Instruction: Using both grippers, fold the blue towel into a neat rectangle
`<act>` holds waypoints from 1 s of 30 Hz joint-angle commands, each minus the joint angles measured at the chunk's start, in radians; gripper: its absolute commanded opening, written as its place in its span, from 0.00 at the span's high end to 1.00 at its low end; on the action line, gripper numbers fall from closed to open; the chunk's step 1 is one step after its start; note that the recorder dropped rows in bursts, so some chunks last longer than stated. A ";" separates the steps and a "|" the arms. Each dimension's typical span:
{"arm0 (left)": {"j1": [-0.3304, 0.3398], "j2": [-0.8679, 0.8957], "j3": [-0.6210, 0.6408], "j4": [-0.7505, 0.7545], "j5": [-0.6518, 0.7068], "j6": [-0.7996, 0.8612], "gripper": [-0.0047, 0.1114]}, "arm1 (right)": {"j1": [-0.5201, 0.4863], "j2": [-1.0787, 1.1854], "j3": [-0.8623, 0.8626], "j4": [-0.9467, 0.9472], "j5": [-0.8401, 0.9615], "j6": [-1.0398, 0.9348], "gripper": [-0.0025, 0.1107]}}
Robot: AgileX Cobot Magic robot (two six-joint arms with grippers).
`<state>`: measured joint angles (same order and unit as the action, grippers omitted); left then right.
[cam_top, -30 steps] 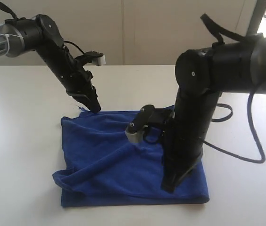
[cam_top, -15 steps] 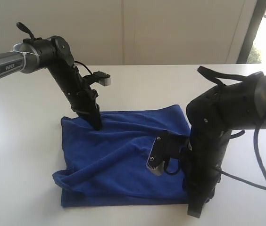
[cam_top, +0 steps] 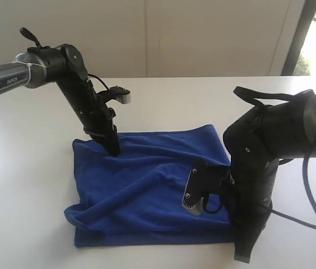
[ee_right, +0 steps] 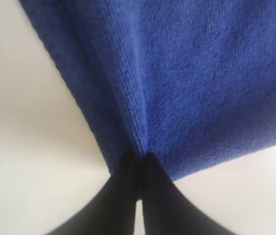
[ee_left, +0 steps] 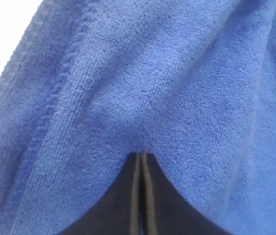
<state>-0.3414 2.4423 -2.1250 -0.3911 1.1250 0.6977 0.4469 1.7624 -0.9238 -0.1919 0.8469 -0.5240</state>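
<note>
Right gripper (ee_right: 139, 157) pinches, jaws nearly together, a corner of the blue towel (cam_top: 141, 190); left gripper (ee_left: 142, 156) is closed likewise but only presses on top of the cloth near the opposite edge. Between them the towel lies rumpled. Lifting both ends level and together should make the fold square.

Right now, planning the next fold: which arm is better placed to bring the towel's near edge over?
Right, likely. The right claw is shut on the blue towel's near right corner; the left claw sits closed at the far left edge.
</note>
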 commanded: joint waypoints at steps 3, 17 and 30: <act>-0.003 0.043 0.001 0.018 0.033 -0.013 0.96 | -0.009 -0.009 0.006 -0.027 0.057 0.004 0.98; 0.009 0.043 0.001 0.041 0.027 -0.021 0.96 | -0.009 -0.009 0.006 -0.055 0.137 0.012 0.98; 0.010 -0.010 -0.027 -0.037 0.063 -0.011 0.96 | -0.009 -0.089 -0.043 0.021 0.048 0.035 0.53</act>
<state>-0.3339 2.4505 -2.1373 -0.4201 1.1250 0.6821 0.4469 1.7138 -0.9451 -0.1791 0.9105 -0.4960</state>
